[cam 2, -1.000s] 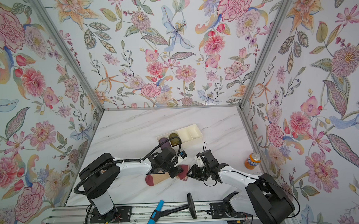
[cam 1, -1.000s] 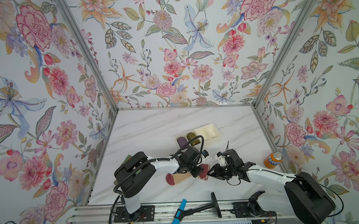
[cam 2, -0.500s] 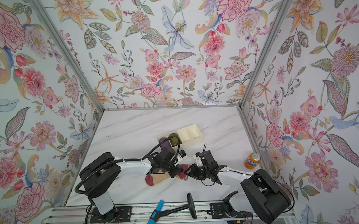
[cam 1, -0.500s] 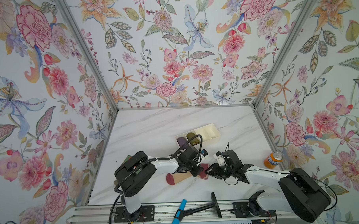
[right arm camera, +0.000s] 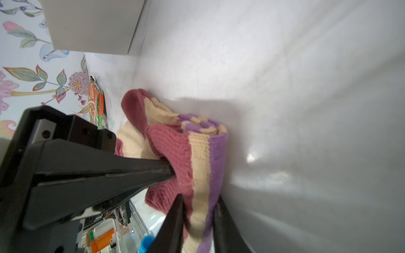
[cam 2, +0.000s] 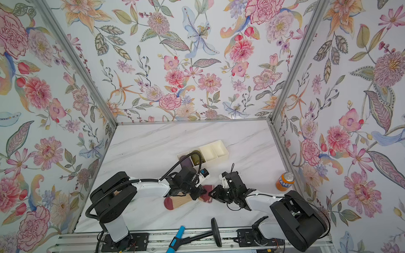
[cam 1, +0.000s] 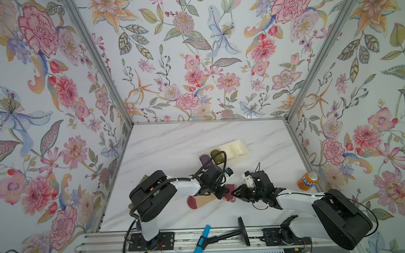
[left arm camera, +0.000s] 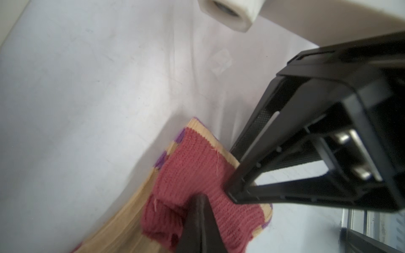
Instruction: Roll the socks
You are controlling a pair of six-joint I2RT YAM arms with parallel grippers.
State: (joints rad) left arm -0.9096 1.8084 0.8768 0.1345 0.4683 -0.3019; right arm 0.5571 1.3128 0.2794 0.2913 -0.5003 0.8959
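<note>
Plainly, the socks (cam 1: 206, 201) were laid on the marble bench (cam 1: 174, 144) close to its front edge, about midway along it. In both top views their long axis ran nearly parallel to that edge. The maroon toe was pointed toward the left edge and the cuff end toward the right edge, slightly further back.

From above, only a peach-tan length with a maroon tip and a maroon lump could be made out, the lump half hidden under the two grippers. The right wrist view showed more. The cuff end was seen turned over on itself into a loose fold, with purple and cream bands wrapped round its outer edge and ribbed maroon knit bunched inside. In the left wrist view a flat maroon flap was shown lying over cream ribbing, with purple at its border.

The left gripper (cam 1: 222, 193) was closed, its tips pressed together into the maroon cuff. Whether cloth was caught between them could not be told. The right gripper (right arm camera: 199, 197) was clamped on the striped fold, with one finger (right arm camera: 175, 219) set against each side.

Further back, a white divided tray (cam 1: 241, 145) was seen with a purple sock roll (cam 1: 205, 159) and an olive roll (cam 1: 215, 154) in its left compartments. An orange Fanta can (cam 1: 307, 180) was stood near the right edge.
</note>
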